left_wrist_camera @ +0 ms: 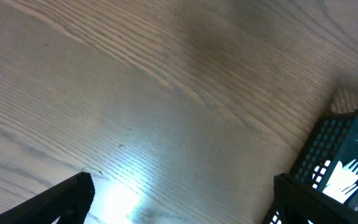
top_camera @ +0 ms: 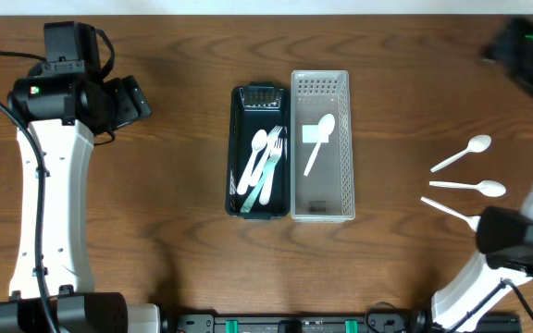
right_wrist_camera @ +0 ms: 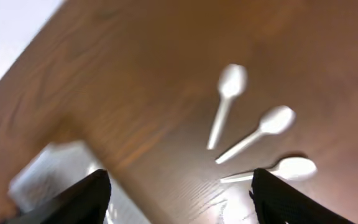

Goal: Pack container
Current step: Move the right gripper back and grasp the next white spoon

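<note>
On the brown wooden desk (top_camera: 155, 213), our right pincer (right_wrist_camera: 180, 190) hangs open and empty above three loose white plastic spoons (right_wrist_camera: 253, 138). We should take the nearest by its handle and carry it to the pale perforated plastic tray (top_camera: 322, 199) holding a lone white spoon (top_camera: 316, 146). Farther off, the left pincer (left_wrist_camera: 182, 199) gapes open.

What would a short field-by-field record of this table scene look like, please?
dark tray: holds several white utensils, forks among them
clear tray: right beside the dark tray; holds one white spoon
loose spoons: three on the table, right of the trays
left gripper: open, empty, near the dark tray
right gripper: open, empty, loose spoons in its view
</note>
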Controlling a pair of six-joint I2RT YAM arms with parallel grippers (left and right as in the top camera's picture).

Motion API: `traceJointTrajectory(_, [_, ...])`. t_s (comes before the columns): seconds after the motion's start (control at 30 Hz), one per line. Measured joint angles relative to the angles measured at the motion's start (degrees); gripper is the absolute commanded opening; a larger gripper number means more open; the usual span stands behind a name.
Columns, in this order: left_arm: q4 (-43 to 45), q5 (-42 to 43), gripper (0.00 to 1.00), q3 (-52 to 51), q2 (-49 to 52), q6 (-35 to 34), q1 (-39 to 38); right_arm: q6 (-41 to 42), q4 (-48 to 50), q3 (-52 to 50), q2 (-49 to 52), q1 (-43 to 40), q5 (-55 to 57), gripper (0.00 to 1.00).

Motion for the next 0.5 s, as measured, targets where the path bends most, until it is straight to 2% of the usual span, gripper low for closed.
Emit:
traceJointTrajectory(0.17, [0.0,0.0,0.94,0.0,0.0,0.0,0.0,5.2,4.4,-10.2,3.5,-5.4,-0.2,0.78])
traceJointTrajectory(0.5, [0.0,0.0,0.94,0.0,0.0,0.0,0.0,8.2,28.9,-39.7,6.8,-6.9,-4.9,0.79])
